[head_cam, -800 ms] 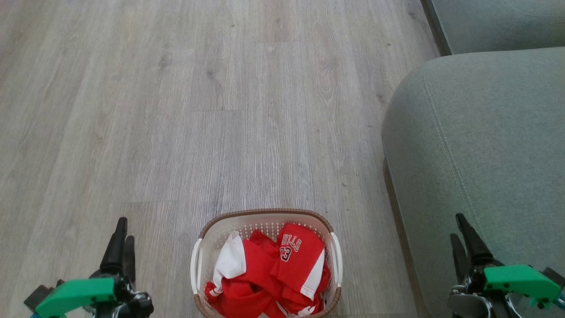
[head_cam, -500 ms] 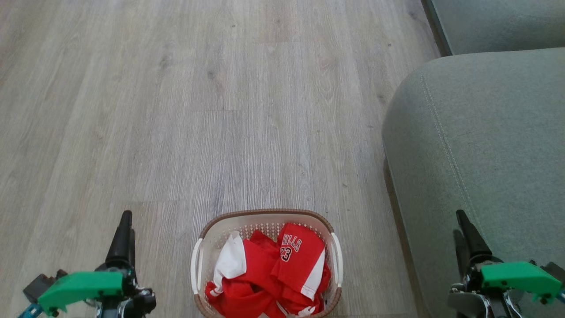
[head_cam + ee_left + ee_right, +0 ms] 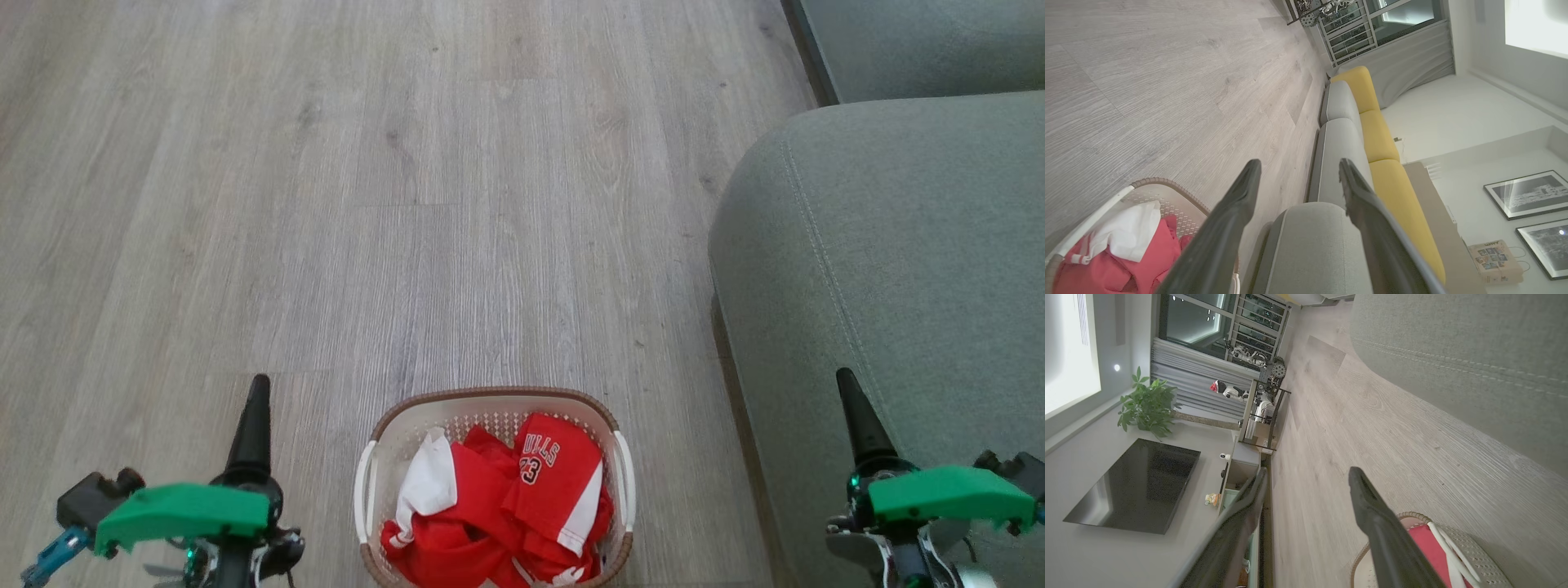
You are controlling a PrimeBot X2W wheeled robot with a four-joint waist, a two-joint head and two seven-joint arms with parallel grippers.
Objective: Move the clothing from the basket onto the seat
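Clothing: We see red basketball garments with white panels (image 3: 498,506), one showing black-and-white lettering and the number 23. They lie crumpled in a heap inside the basket, and none of them is on the seat.
Basket: A small oval cream plastic laundry basket (image 3: 490,394) with perforated sides, a brown woven-look rim and two white side handles. It stands on the floor at the bottom centre of the head view, between our two arms.
Seat: A large grey-green fabric cushion (image 3: 898,269) with a rounded corner and a stitched seam. It sits to the right of the basket, near it but apart, and its top is bare.
Floor: Pale grey wood-look planks (image 3: 408,204) stretch ahead of the basket.
Left gripper (image 3: 1299,164): Its two long dark fingers stand apart and hold nothing. It is left of the basket, above the floor.
Right gripper (image 3: 1309,470): Its fingers are also spread and empty. It is right of the basket, over the seat's near edge.
Step in hand: We judge that the reach into the basket has not begun.
Doing it well: We would bring one gripper down over the top of the heap and pinch a thick fold. We would then lift straight up until the cloth clears the rim before swinging right to the seat.
Risk: A thin pinch may slip, and trailing cloth could catch a handle and drag the light basket.
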